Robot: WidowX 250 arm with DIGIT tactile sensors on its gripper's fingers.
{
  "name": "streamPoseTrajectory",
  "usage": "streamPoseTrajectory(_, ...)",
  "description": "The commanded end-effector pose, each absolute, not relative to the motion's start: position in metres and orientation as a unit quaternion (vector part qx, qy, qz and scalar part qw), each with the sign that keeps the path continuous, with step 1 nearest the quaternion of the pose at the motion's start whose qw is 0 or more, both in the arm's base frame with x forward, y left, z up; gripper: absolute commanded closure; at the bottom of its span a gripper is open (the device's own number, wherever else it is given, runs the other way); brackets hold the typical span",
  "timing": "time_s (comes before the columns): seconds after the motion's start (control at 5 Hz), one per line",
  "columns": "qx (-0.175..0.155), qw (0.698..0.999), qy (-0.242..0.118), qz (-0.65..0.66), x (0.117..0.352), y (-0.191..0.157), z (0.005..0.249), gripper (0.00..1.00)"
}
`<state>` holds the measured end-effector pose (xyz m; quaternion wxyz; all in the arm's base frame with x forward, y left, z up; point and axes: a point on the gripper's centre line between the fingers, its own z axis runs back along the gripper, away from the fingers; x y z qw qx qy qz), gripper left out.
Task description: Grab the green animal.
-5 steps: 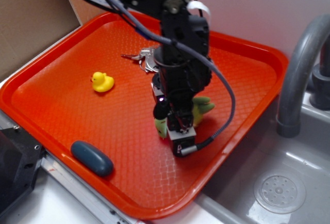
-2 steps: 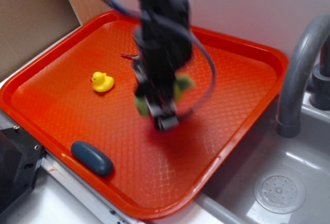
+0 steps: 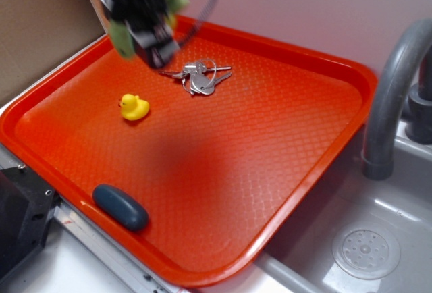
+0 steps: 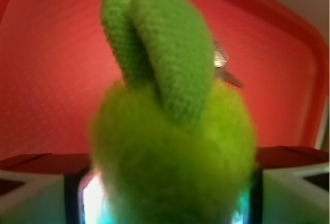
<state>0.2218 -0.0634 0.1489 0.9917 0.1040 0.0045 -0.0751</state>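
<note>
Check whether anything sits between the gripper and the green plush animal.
Nothing visible does. The black gripper is shut on the fuzzy lime-green plush animal, held above the orange plastic tray. The wrist view shows the plush filling the space between the jaws.

— What is the green animal (image 4: 172,146) made of?
— Fuzzy plush on the body; the darker limbs look like a tighter, knitted cloth. All matt.
— And the tray (image 3: 324,144)?
— Orange plastic with a fine diamond-embossed floor and a smooth, slightly glossy rim.
— The small things on it?
— The keys (image 3: 200,77) are shiny metal, the duck (image 3: 133,107) is smooth glossy rubber or plastic, the dark blue oval (image 3: 120,206) smooth and dull.
— The faucet (image 3: 391,97)?
— Grey, satin finish.
</note>
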Motion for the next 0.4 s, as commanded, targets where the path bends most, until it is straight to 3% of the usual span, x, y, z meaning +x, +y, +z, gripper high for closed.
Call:
streamPoseTrajectory(0.0,0.073,0.995,-0.064,0.037,0.1949,-0.0234,0.2139,1.00)
streamPoseTrajectory(0.2,0.019,0.998,-0.058,0.010,0.1935,-0.0150,0.2124,1.00)
